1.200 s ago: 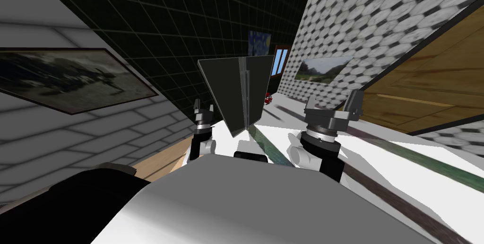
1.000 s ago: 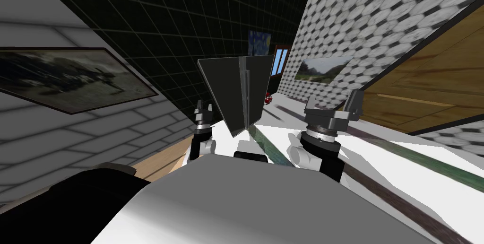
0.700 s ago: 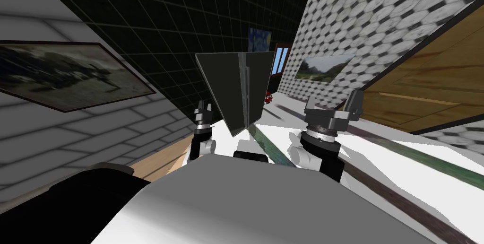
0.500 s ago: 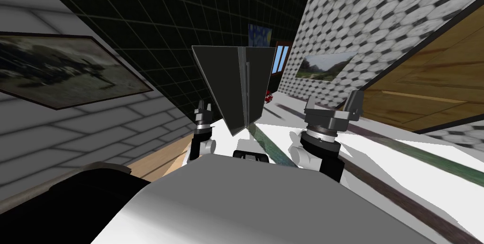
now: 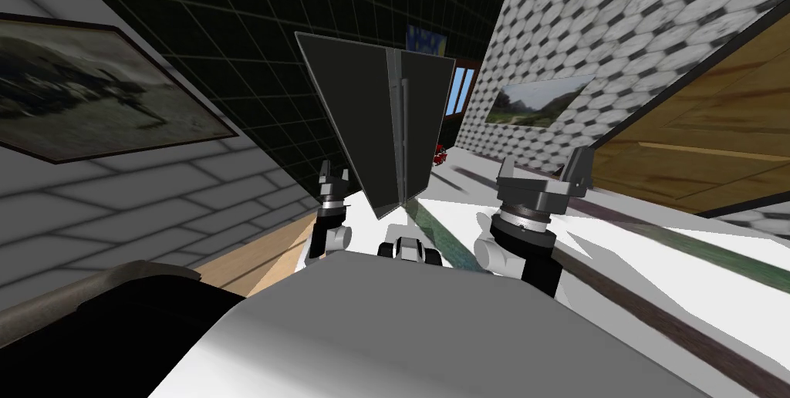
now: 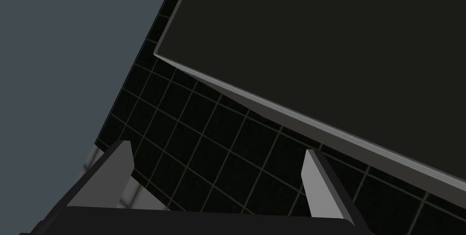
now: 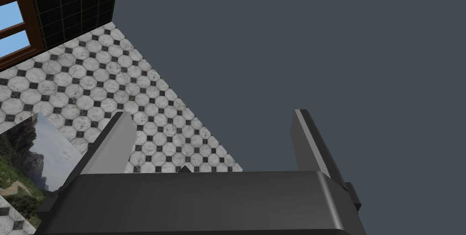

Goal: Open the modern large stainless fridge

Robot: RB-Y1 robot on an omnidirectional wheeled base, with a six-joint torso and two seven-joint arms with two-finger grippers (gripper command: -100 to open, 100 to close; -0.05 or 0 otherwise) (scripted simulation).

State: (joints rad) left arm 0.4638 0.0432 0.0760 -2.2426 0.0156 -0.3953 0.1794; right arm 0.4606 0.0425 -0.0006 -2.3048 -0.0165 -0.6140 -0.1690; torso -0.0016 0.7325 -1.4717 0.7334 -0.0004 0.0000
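Fridge (image 5: 362, 116) stands straight ahead of me on the pale floor (image 5: 478, 177), a tall dark grey box well in front of the black tiled wall (image 5: 254, 54). A lighter vertical strip with thin bar handles (image 5: 401, 119) runs down its face, and I see no gap along it. It rises between my two arms and apart from both.

My left pincer (image 5: 334, 173) is raised just beside the fridge's lower left edge, blades spread wide and gripping nothing. In the left wrist view the same pincer (image 6: 216, 182) points up past the fridge's (image 6: 318, 41) grey-edged face, with the black tiles behind it.

My right pincer (image 5: 542, 173) is up on the other side, further from the fridge; its wrist view shows the pincer (image 7: 211, 148) spread wide and empty too.

A small red object (image 5: 440, 156) lies on the floor near the fridge's right side. A framed picture (image 5: 85, 92) hangs on the pale brick wall to my left, and a wooden panel (image 5: 694, 139) slants in on my right.
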